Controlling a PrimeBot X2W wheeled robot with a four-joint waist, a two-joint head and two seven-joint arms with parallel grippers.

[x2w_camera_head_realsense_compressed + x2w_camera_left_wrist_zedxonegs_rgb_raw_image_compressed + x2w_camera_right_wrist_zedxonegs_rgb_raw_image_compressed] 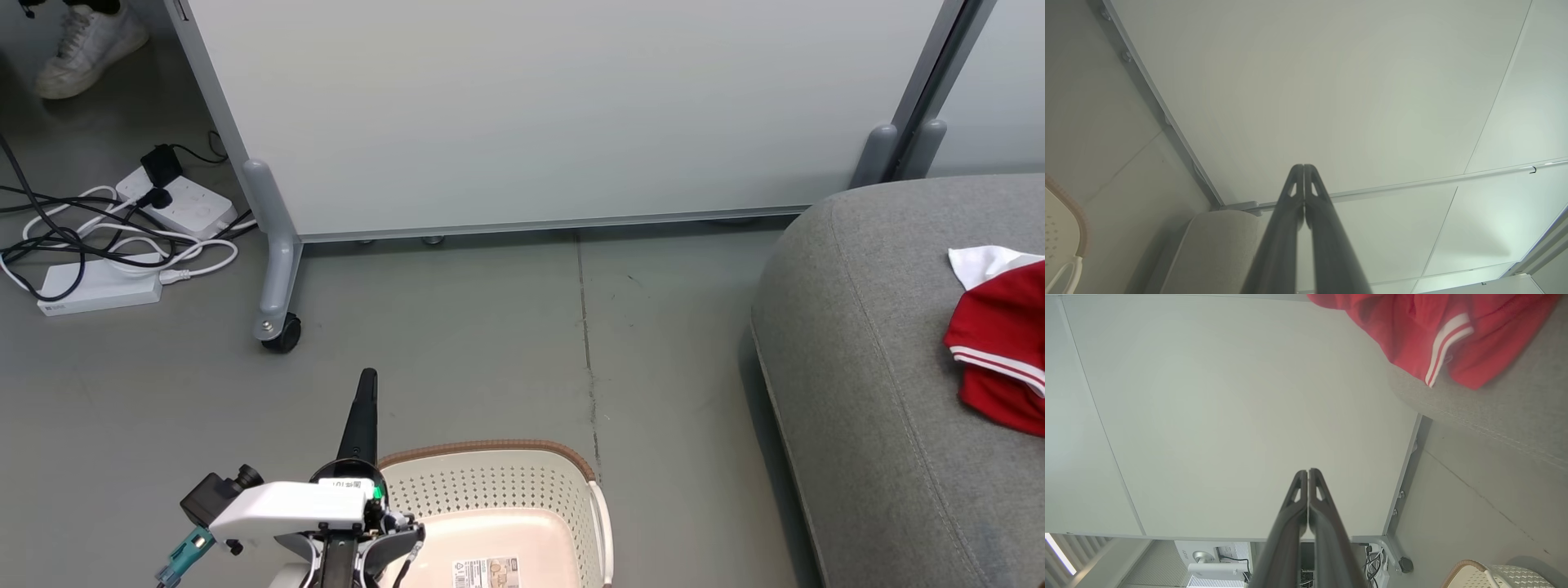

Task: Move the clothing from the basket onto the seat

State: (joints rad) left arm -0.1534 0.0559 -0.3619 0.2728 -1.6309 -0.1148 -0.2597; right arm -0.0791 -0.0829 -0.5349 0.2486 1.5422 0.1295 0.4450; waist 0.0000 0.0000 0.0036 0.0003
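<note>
The red clothing [1002, 343] with white panel and stripe trim lies on the grey seat [865, 367] at the right edge of the head view; the right wrist view shows the clothing [1429, 330] on the seat [1506, 416] too. The cream basket [498, 514] with its brown rim stands on the floor at bottom centre, with only its base label inside. My left gripper [368, 377] hovers just left of the basket, fingers together and holding nothing. In its own view my left gripper [1304, 166] is shut. My right gripper [1307, 471] is shut and holds nothing.
A white partition panel [555, 106] on a castor foot [282, 331] stands behind the floor area. Power strips and cables [106, 237] lie at the left. A person's white shoe [86, 45] is at the top left. Bare grey floor lies between basket and seat.
</note>
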